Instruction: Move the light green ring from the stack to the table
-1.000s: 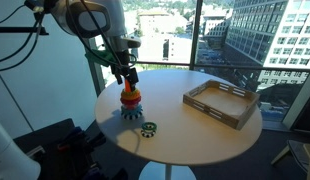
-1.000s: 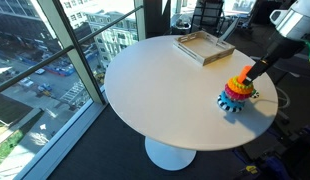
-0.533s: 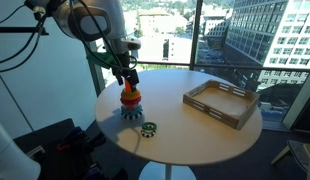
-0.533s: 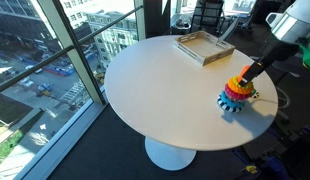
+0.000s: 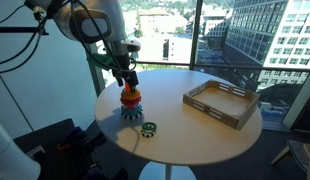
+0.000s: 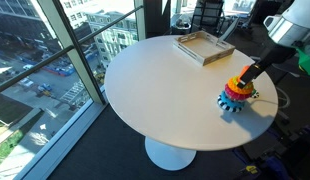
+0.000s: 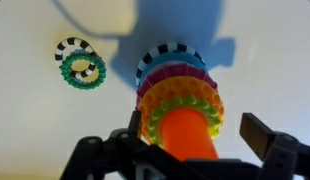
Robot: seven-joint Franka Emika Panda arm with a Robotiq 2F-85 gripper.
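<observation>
- White round table stands beside tall windows, filling the lower centre of the frame.
- Light green ring sits atop the stack, mid-frame.
- Gripper straddles it, jaws spread apart.

Floor-to-ceiling windows (sunlit city buildings beyond), dark carpet below.

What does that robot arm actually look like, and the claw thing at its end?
The arm is white, made of thick rounded segments with darker joints. Its gripper is black and blocky, ending in two flat black fingers.
</observation>
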